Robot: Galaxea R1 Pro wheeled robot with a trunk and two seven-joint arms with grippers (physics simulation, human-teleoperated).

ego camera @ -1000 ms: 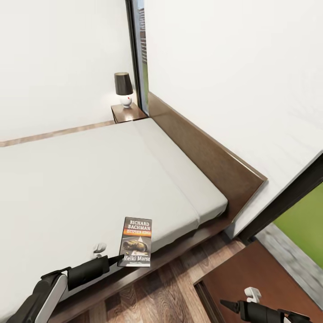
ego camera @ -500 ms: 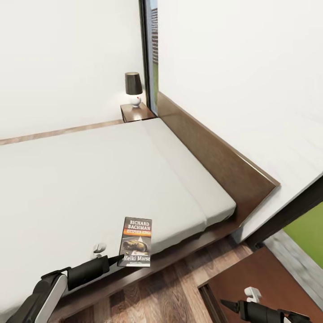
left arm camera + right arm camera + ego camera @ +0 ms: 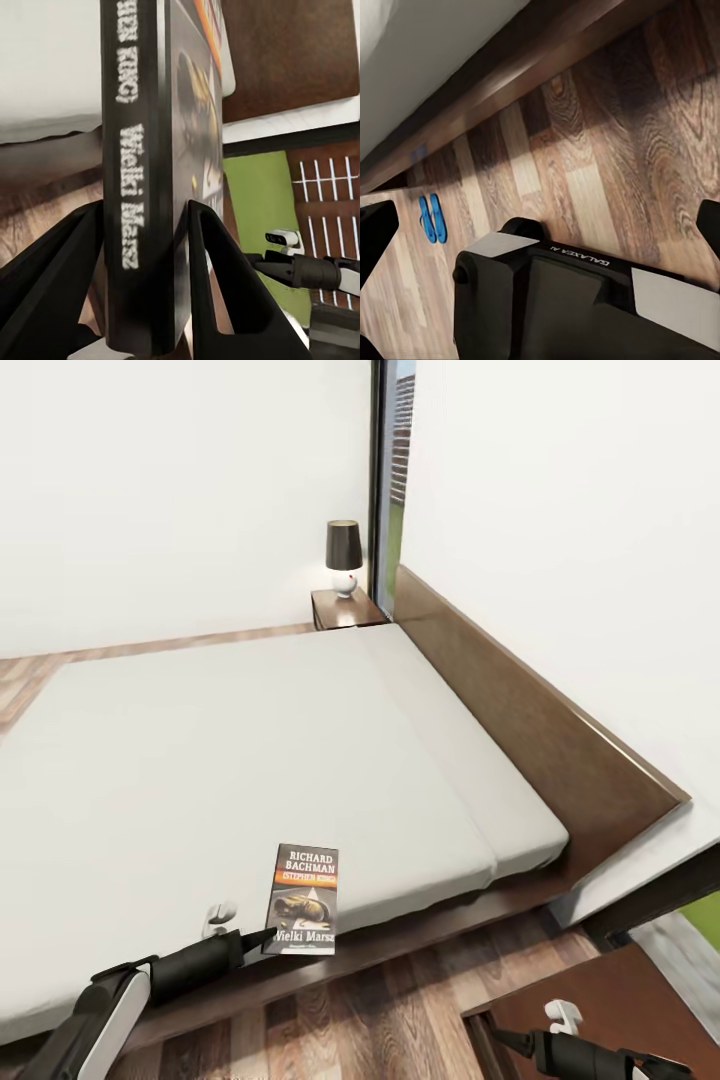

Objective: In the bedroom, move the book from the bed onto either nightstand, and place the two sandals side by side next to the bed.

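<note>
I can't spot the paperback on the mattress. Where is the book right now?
In the head view the book stands upright in the left gripper, at lower left, in front of the bed's near edge.

You're looking at white walls and a wood-plank floor. In the far corner a narrow black-framed window shows greenery, and beside it stands a small lit lamp with a dark shade.

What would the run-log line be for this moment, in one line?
left gripper: shut on dark paperback book, held upright | right gripper: open | blue sandals: side by side, floor by bed
</note>
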